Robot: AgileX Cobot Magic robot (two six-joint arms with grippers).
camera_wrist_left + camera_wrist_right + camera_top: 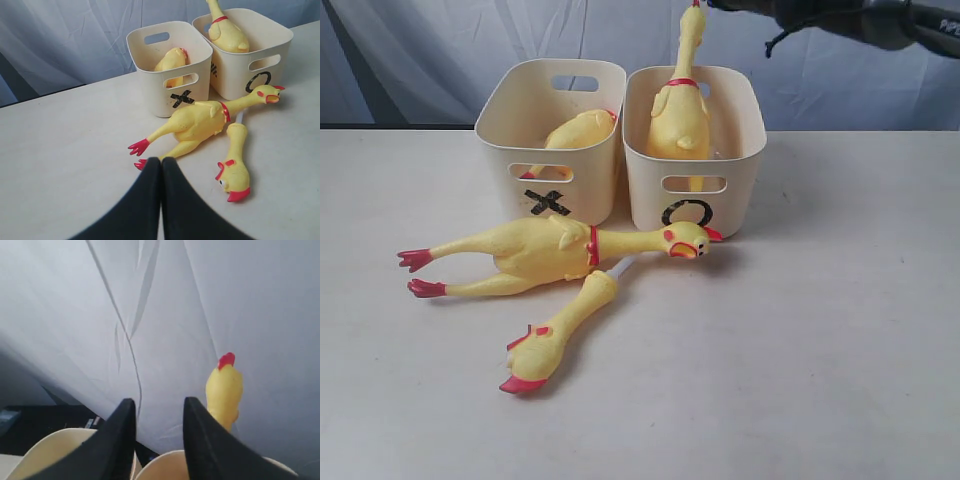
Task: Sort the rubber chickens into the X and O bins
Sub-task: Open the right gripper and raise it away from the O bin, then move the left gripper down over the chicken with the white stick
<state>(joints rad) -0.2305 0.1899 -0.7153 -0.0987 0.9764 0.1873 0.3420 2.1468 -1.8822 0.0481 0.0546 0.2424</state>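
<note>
Chickens: whole chicken (545, 255) lies flat on the table (840, 330), feet to nine o'clock, head to three. Head piece (555, 335) with a white stick sits just at its six. Probably light, soft, squashy rubber, so pinch the neck or mid-body. X bin (505, 165) at its twelve holds a headless body (582, 130). O bin (745, 150) at its one holds an upright chicken (678, 115), neck above the rim. Left gripper (161, 170) is clenched on nothing, high above the table. Right gripper (160, 402) is parted and empty, raised by that upright head.
</note>
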